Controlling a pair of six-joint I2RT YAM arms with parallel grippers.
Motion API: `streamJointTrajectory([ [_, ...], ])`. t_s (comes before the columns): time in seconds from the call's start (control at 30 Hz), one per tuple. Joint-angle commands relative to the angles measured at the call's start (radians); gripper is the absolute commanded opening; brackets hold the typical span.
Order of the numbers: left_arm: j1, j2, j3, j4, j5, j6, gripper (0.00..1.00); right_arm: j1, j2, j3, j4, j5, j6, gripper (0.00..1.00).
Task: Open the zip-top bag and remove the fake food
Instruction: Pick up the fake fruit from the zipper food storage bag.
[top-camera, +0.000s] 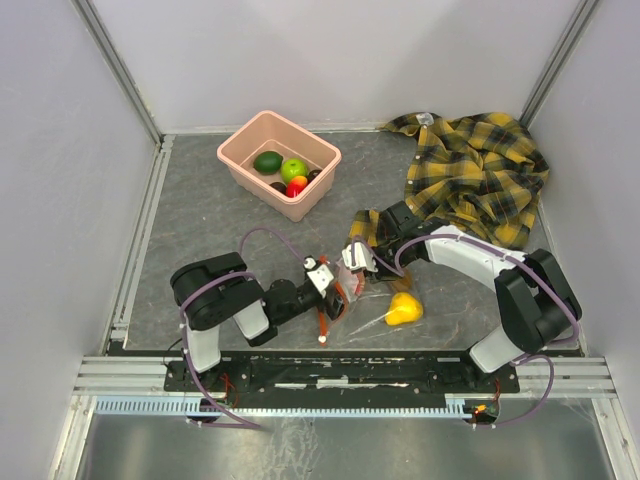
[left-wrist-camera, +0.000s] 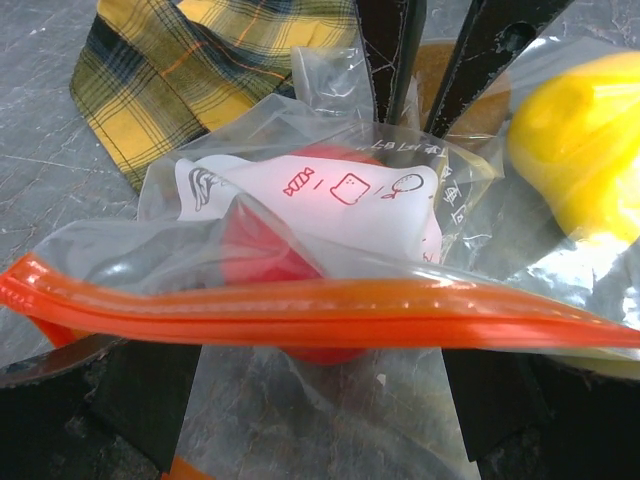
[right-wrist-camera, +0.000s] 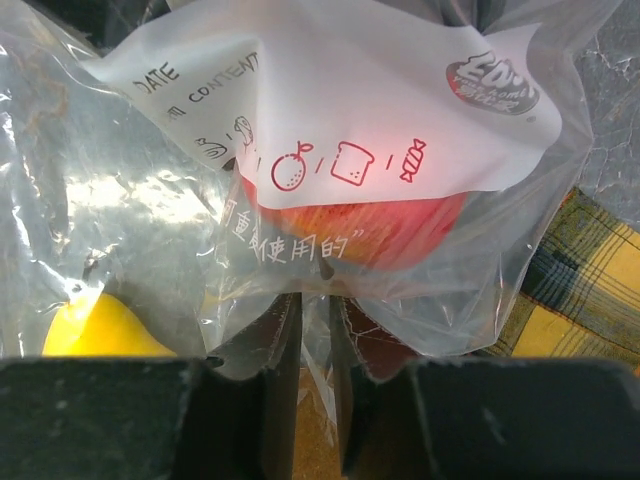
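Right claw (right-wrist-camera: 312, 320) pinches clear film of the bag (left-wrist-camera: 330, 190); left claw (top-camera: 332, 292) gapes wide at the orange zip strip (left-wrist-camera: 330, 310), which looks open. That bag lies on the bench (top-camera: 200, 230), red fruit (right-wrist-camera: 380, 225) and yellow fruit (top-camera: 403, 308) inside. Widening step: left should next clamp one lip and pull away.

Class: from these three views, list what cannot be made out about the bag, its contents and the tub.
1. Red fruit, both wrist views: the zip-top bag's white label and crinkled plastic hide its shape.
2. Yellow fruit, left wrist view: cut off by the right edge.
3. Orange zip strip, left wrist view: cut off by the right edge.
4. Dark pieces in the pink tub, top view: too small to identify.
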Motion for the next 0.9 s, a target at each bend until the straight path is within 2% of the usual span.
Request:
streamJointTrajectory([
  [0.0, -0.004, -0.03, -0.03, 0.109, -0.018, 0.008, 0.99, 0.005, 0.004, 0.042, -0.041, -0.032, -0.016, 0.25],
  [0.03, -0.005, -0.039, -0.044, 0.109, -0.011, 0.018, 0.99, 0.006, -0.001, 0.045, -0.044, -0.024, -0.016, 0.26],
  [0.23, -0.005, -0.088, -0.098, 0.094, 0.01, 0.055, 0.99, 0.003, -0.061, 0.021, -0.017, -0.058, -0.013, 0.52],
  [0.33, -0.005, -0.098, -0.096, 0.07, 0.006, 0.069, 0.99, 0.003, -0.072, -0.003, 0.012, -0.068, -0.018, 0.59],
  [0.53, -0.005, -0.117, -0.072, -0.007, -0.051, 0.091, 0.99, 0.013, -0.053, -0.022, 0.087, -0.04, 0.04, 0.6],
  [0.73, -0.004, -0.119, -0.028, -0.06, -0.091, 0.103, 0.99, 0.042, -0.02, -0.022, 0.103, -0.004, 0.046, 0.53],
  [0.87, -0.005, -0.109, -0.014, -0.032, -0.075, 0.103, 1.0, 0.067, -0.003, -0.014, 0.098, 0.011, 0.045, 0.47],
])
